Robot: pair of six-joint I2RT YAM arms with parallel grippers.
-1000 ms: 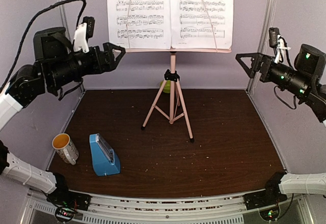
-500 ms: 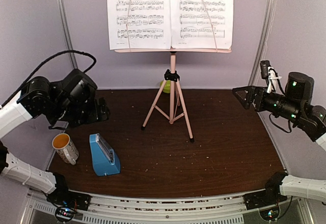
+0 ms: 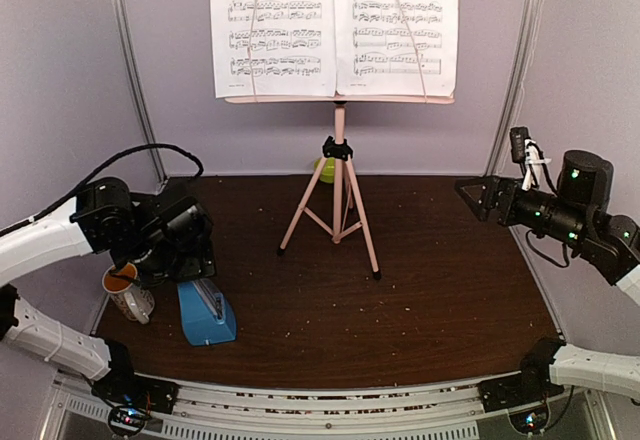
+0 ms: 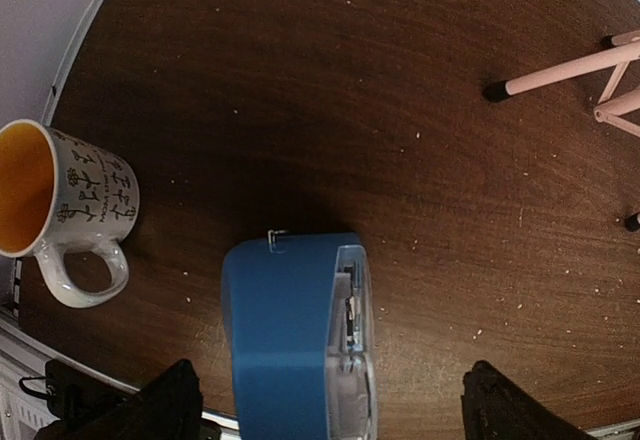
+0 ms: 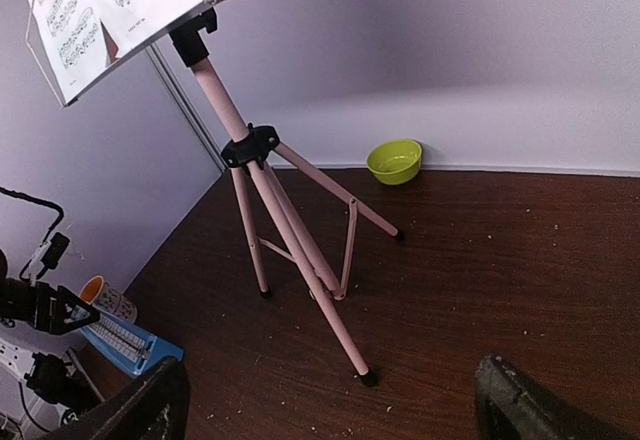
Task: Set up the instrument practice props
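Observation:
The pink music stand (image 3: 338,175) stands on its tripod at the back middle of the table, and its legs also show in the right wrist view (image 5: 300,250). Two sheet-music pages (image 3: 272,30) (image 3: 395,25) rest side by side on its desk. The blue metronome (image 3: 207,315) (image 4: 295,330) stands near the front left. My left gripper (image 3: 185,255) (image 4: 335,410) hangs open just above it, a finger on each side, touching nothing. My right gripper (image 3: 478,197) (image 5: 330,400) is open in the air at the right, pointing at the stand.
A cream mug (image 3: 128,292) (image 4: 60,200) with an orange inside stands right next to the metronome on its left. A lime-green bowl (image 3: 324,169) (image 5: 394,160) sits behind the stand by the back wall. Walls enclose the table on the left, back and right.
My left arm has come down from beside the sheet music to just over the metronome. My right arm has sunk a little lower. The stand, pages, metronome and mug have not moved.

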